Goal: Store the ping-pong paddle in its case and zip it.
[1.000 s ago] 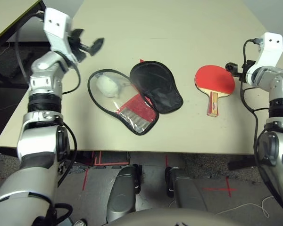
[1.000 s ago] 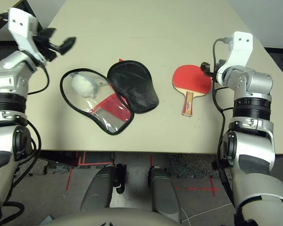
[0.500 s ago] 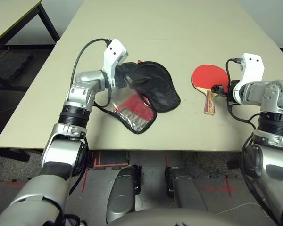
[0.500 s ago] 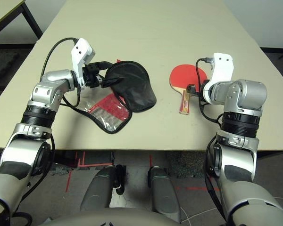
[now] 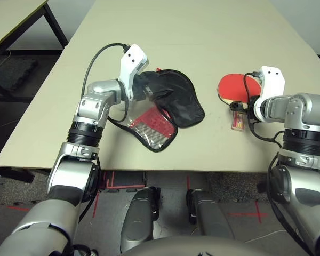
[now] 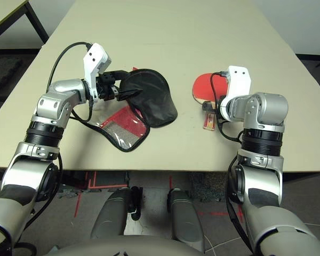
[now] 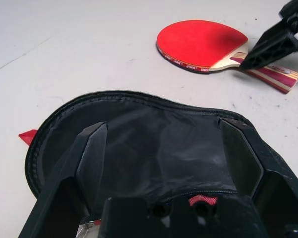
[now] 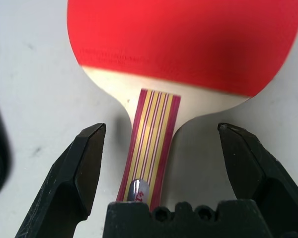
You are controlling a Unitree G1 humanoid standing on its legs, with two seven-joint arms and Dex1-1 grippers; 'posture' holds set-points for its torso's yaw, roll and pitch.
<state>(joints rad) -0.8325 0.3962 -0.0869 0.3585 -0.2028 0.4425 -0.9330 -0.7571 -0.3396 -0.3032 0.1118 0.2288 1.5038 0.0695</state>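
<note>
A: Arms first. Both have come in from the table edges since a sec ago. Our left gripper (image 7: 161,163) now sits at the case (image 5: 173,101), jaws spread wide over the black lining, holding nothing. Our right gripper (image 8: 164,163) is down over the ping-pong paddle (image 5: 233,85), jaws released, one finger on each side of the handle (image 8: 151,134), not touching it yet.

B: So we're set for a grab. Paddle & case haven't shifted?

A: No. Paddle lies flat on the table (image 5: 202,32), red face up, well apart from the case, on our right. Case lies open, clear panel (image 5: 149,125) flap toward us. We reckon the next step is closing on the handle, then carrying it over.

B: What can't we see?

A: Left wrist covers the pompom and part of the clear flap from the head cams. Right gripper hides the upper part of the handle there too. Zip pull: can't make out.
</note>
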